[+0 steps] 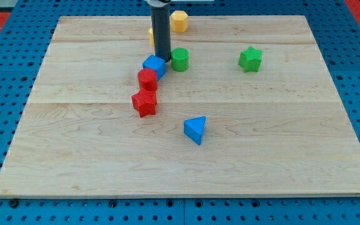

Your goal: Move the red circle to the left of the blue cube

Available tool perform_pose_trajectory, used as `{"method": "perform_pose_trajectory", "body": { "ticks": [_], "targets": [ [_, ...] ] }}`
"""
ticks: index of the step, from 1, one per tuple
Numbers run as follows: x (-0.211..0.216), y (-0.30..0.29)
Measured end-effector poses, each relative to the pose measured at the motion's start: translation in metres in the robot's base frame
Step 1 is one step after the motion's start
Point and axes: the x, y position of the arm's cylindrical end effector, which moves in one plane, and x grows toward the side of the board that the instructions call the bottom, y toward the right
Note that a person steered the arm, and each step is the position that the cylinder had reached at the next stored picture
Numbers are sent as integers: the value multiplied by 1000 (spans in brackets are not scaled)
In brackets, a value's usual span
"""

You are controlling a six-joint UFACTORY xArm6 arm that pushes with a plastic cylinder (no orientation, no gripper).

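Red circle (147, 79): a short round red block on the wooden board (280, 150), lying left of the board's middle and in its upper half. It touches the blue cube (154, 65) along its upper right edge, so it sits below and slightly to the view's left of that cube, not squarely at its left side. Blue cube: small, turned corner-on, its upper right face against or just beside the rod. Red star (144, 102): directly below the red circle, touching or very nearly touching it; the three blocks form a short line slanting from the upper right down to the lower left. My tip (163, 59): the lower end of the dark upright rod, on the board at the blue cube's upper right side, between that cube and the green circle (180, 59); whether it presses the cube or merely stands beside it cannot be told. No fingers on this rig, so nothing is grasped or released; the rod only stands on the surface. Green circle: round, just right of the rod, apart from the blue cube. Green star (250, 59): well to the view's right, standing alone. Yellow hexagon-like block (179, 21): near the board's top edge, right of the rod. Second yellow block (150, 35): mostly hidden behind the rod, shape not readable. Blue triangle (195, 129): below the board's middle, well apart from the others.
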Motion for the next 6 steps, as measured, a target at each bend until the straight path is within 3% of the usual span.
{"method": "perform_pose_trajectory", "body": {
  "ticks": [2, 3, 4, 6],
  "targets": [
    [6, 14],
    [52, 31],
    [82, 3],
    [27, -58]
  ]
}}
